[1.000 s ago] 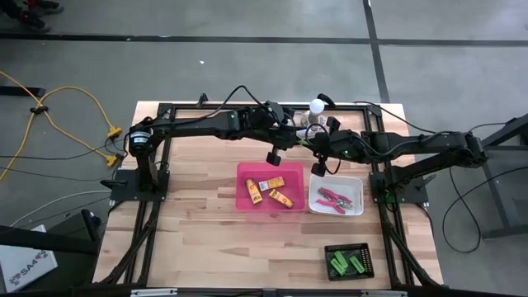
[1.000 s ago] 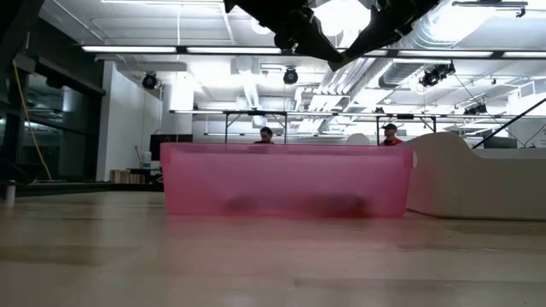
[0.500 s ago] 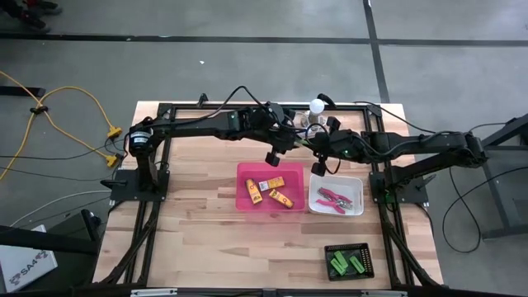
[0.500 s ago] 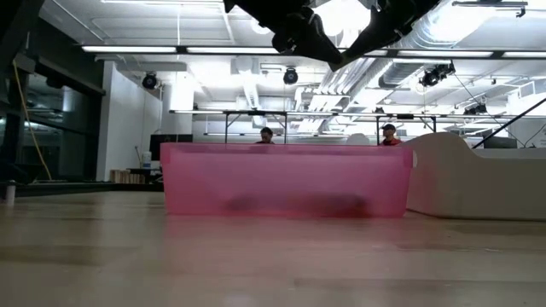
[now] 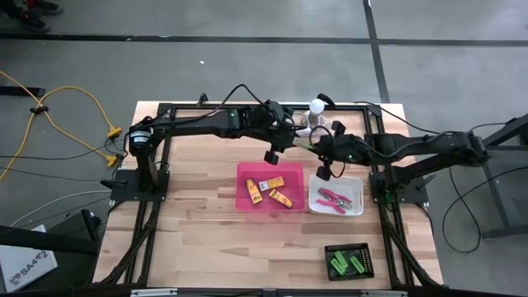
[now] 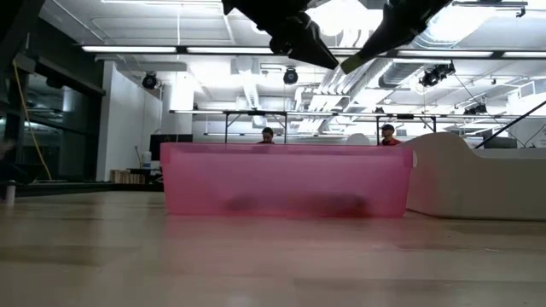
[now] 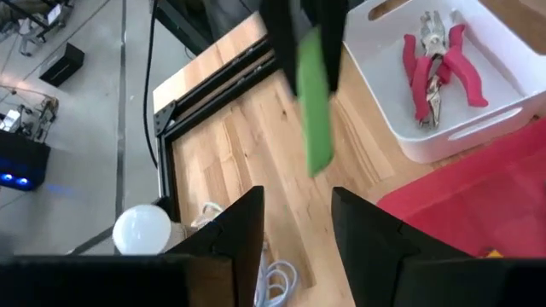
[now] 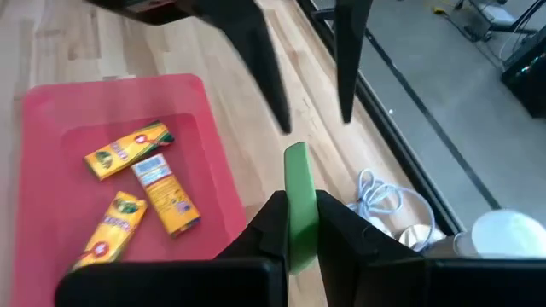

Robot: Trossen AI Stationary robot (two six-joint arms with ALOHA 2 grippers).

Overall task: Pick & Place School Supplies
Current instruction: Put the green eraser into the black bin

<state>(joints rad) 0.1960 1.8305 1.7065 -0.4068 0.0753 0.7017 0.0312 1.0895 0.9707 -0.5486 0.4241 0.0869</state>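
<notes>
Jaws first: your right gripper [image 8: 297, 223] is clamped on a green stick [image 8: 297, 205], which juts forward from between its fingers. In the overhead view that gripper [image 5: 324, 172] hangs at the far edge of the white tray [image 5: 355, 183], between it and the pink tray [image 5: 244, 183]. Your left gripper [image 7: 297, 223] has its fingers spread with nothing between them; it hovers [image 5: 271, 155] just beyond the pink tray's far rim, close to the right one.

Sorting looks well advanced, by my reading. Three yellow-orange blocks [image 8: 150, 187] lie in the pink tray, the pink-handled tools [image 7: 441, 56] in the white tray, and several green sticks [image 5: 346, 264] in the black tray [image 5: 329, 250] at the near right of the table. The stick you carry probably belongs with those, so the black tray, well apart from the gripper, is likely your remaining trip.

A white bulb [image 7: 142, 232] with its grey cord [image 7: 271, 278] sits at the far edge by the frame. Mind the left arm nearby, and the white tray under your path.
</notes>
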